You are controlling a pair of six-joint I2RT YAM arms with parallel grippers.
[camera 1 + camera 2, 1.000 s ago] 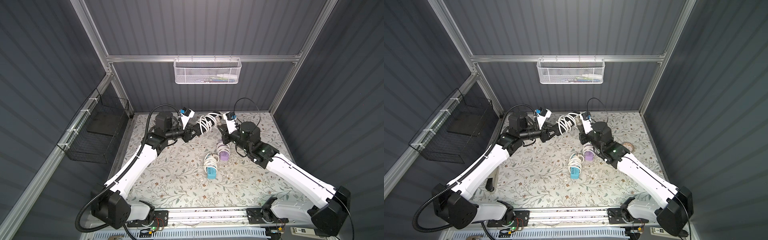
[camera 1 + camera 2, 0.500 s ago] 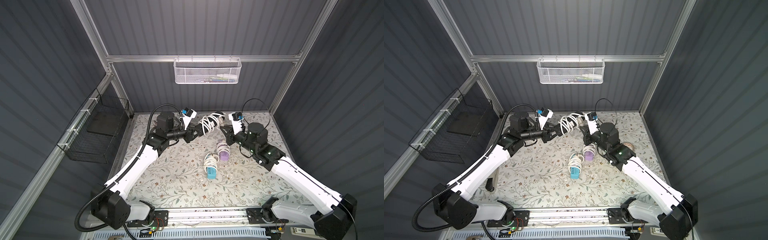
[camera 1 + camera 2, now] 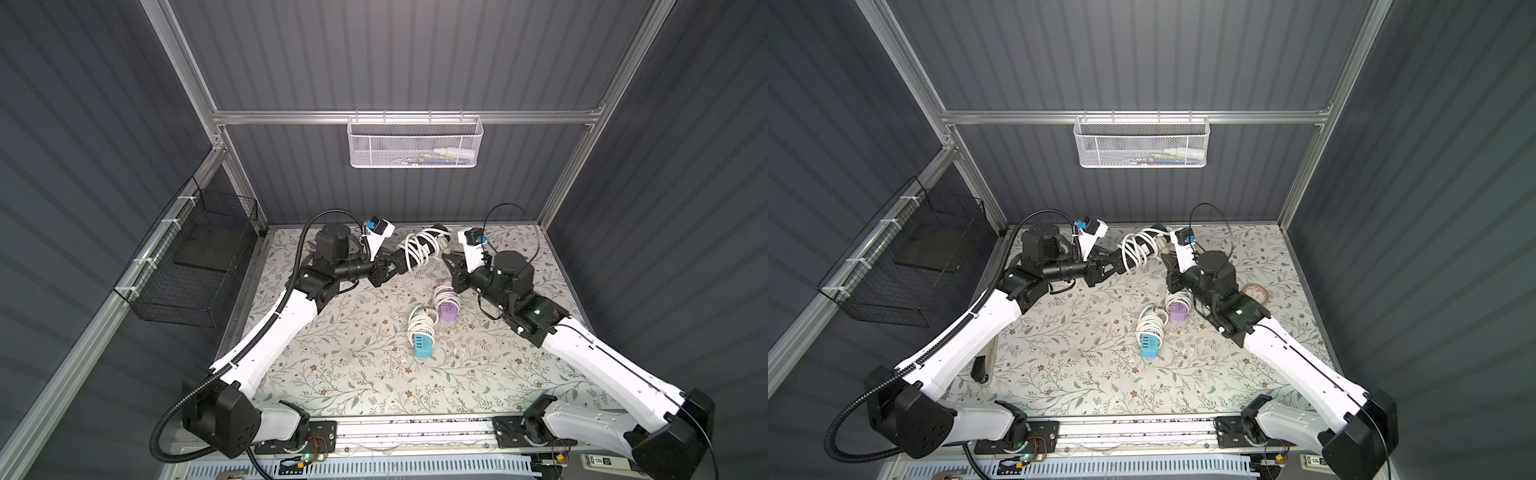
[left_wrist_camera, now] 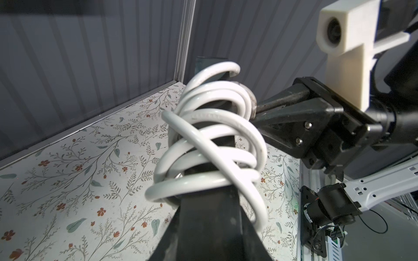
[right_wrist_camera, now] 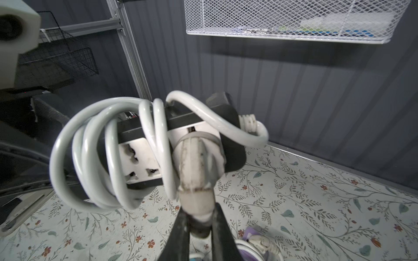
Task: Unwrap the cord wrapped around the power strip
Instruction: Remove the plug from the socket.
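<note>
- Holding the power strip (image 5: 135,158) up off the worktop (image 3: 332,353), near the back wall: left jaws clamped on its black body so the coils hang clear all round.
- Right jaws pinch the plug (image 5: 196,162), the free end of the cord (image 5: 159,135).
- Several turns left; we reckon the plug must orbit the strip, one coil at a time.

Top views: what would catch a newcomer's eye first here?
A black power strip wound in white cord hangs mid-air at the back, the left end effector shut on it, the right end effector shut on its plug. A blue strip and a purple strip lie on the floral table.
</note>
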